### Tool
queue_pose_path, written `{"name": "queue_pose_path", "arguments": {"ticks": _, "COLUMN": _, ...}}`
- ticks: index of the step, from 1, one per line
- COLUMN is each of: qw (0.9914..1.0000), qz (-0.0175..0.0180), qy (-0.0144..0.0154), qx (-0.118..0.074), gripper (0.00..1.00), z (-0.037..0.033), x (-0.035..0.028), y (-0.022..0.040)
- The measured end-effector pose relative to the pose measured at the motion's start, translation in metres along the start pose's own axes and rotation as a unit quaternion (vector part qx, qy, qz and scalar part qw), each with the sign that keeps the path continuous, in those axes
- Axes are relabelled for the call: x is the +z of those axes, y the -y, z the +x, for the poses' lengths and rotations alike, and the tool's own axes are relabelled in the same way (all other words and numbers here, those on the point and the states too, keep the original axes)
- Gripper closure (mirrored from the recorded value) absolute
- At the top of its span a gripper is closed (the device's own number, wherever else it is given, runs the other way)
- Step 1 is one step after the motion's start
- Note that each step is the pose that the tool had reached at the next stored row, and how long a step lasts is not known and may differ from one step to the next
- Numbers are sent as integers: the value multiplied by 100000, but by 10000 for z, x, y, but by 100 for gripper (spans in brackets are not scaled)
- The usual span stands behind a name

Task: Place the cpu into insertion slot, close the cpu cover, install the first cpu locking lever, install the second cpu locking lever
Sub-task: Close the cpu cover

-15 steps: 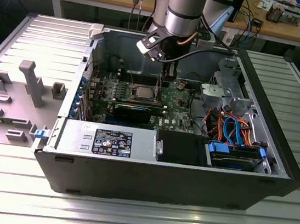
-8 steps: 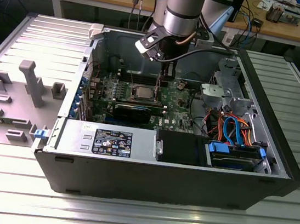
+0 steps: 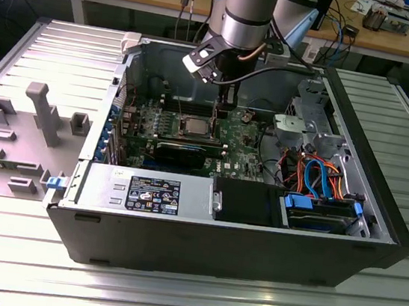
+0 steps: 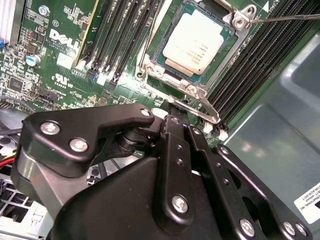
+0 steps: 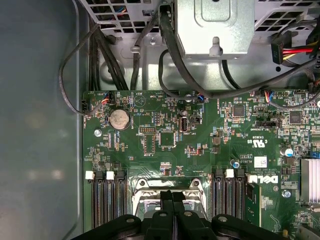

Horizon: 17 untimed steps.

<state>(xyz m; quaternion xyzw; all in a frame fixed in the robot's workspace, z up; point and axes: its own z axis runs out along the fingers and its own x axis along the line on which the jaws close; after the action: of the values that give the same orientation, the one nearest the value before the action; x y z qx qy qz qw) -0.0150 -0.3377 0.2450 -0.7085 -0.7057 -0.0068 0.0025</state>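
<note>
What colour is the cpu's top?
The cpu has a pale silver-grey top, best seen in the second wrist view.

Open computer case (image 3: 214,249) on ribbed metal table (image 3: 170,299), green motherboard (image 5: 200,145), coin battery (image 5: 119,119), blue and orange cables (image 3: 322,176)

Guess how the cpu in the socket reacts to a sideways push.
The cpu sits flat, ringed by the socket frame, so it likely won't slide or tip. Its smooth metal top looks slippery. Small and thin: probably light.

Silver cpu (image 4: 192,42) lies flat, beside the open grey cpu cover (image 4: 175,86).
</note>
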Motion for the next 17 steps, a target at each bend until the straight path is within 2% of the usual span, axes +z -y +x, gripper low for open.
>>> {"name": "queue_pose_path", "arguments": {"ticks": 7, "qw": 100000, "qz": 0, "qy": 2, "qx": 9, "gripper": 89, "z": 0, "x": 1, "y": 5}}
{"name": "queue_pose_path", "arguments": {"ticks": 9, "qw": 100000, "qz": -1, "qy": -2, "qx": 1, "gripper": 89, "z": -1, "x": 16, "y": 31}}
{"name": "queue_pose_path", "arguments": {"ticks": 14, "qw": 100000, "qz": 0, "qy": -1, "qx": -8, "gripper": 89, "z": -2, "x": 82, "y": 210}}
{"name": "queue_pose_path", "arguments": {"ticks": 17, "qw": 100000, "qz": 2, "qy": -11, "qx": -33, "gripper": 89, "z": -3, "x": 120, "y": 280}}
